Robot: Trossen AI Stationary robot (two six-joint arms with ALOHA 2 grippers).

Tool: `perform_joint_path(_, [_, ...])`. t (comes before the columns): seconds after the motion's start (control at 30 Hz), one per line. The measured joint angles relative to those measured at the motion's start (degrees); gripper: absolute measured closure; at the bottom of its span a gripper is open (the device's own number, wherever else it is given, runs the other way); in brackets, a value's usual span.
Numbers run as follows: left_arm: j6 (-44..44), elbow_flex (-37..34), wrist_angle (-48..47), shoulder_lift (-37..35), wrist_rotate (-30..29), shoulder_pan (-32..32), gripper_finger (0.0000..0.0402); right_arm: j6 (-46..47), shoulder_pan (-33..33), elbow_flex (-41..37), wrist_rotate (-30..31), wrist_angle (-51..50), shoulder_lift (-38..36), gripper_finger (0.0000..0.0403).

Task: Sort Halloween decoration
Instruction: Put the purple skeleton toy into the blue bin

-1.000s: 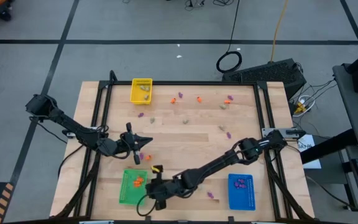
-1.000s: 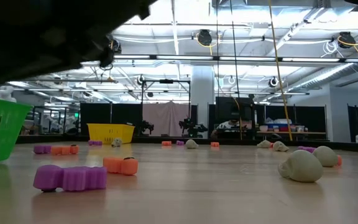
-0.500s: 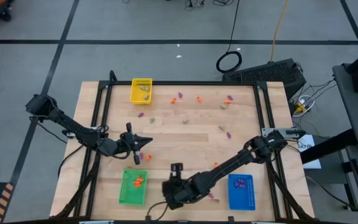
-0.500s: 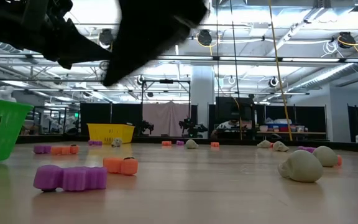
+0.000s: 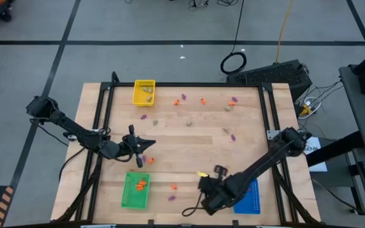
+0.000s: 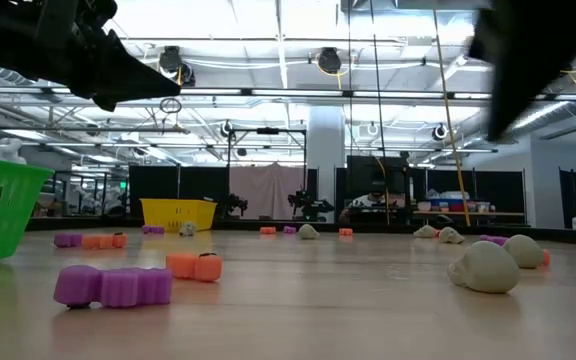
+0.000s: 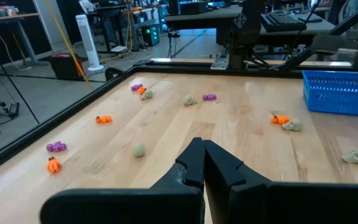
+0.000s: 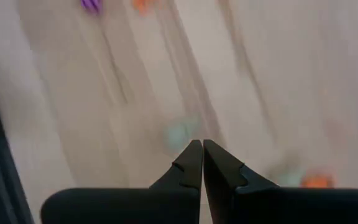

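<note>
Now my right gripper [image 5: 203,175] pinched shut, empty, near blue tray [image 5: 251,197]; left gripper [image 5: 149,143] also shut, idle mid-table. Trinkets [image 5: 203,100] scattered across table [image 5: 195,136], few in trays. Risk: low sweep knocks purple trinket [image 5: 170,197] away.

Trinkets [image 5: 203,100] scattered between trays [image 5: 144,92]

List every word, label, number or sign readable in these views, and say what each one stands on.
None can be read.
Green tray, yellow tray and blue tray: no lettering shows.
Halloween trinkets, such as the purple one: unmarked.
Gear in the room behind the table: any labels are too small to read.
</note>
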Motion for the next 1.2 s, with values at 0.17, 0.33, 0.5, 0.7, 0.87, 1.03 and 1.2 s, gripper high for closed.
perform_joint_path(0.17, [-0.01, 0.0, 0.13, 0.01, 0.0, 0.01, 0.0398, 7.29, 1.58, -1.61, -10.36, -1.91, 1.06, 0.0403])
perform_joint_path(0.33, [-0.99, 0.0, 0.1, 0.01, 0.0, 0.0, 0.0398, 10.11, 1.95, -1.75, -14.17, -1.72, 2.01, 0.0391])
perform_joint_path(0.5, [-1.1, 0.0, -0.16, -0.01, 0.0, 0.01, 0.0398, 10.1, 1.91, -1.77, -14.07, -0.05, 1.94, 0.0338])
perform_joint_path(0.7, [-1.12, 0.0, -0.23, 0.01, 0.0, 0.01, 0.0398, 8.7, 1.86, -1.75, -14.55, 1.73, 4.85, 0.0278])
perform_joint_path(0.87, [-1.27, 0.0, -0.31, 0.01, 0.0, -0.01, 0.0398, 7.83, 1.53, -1.67, -15.56, 2.42, 7.77, 0.0277])
perform_joint_path(1.03, [-1.39, 0.0, -0.4, 0.01, 0.0, -0.01, 0.0398, 5.34, 1.47, -1.44, -15.67, 2.43, 8.85, 0.0313])
perform_joint_path(1.2, [-1.39, 0.0, -0.43, 0.01, -0.01, -0.01, 0.0398, 2.19, 1.42, -1.48, -15.06, 2.18, 8.76, 0.0378])
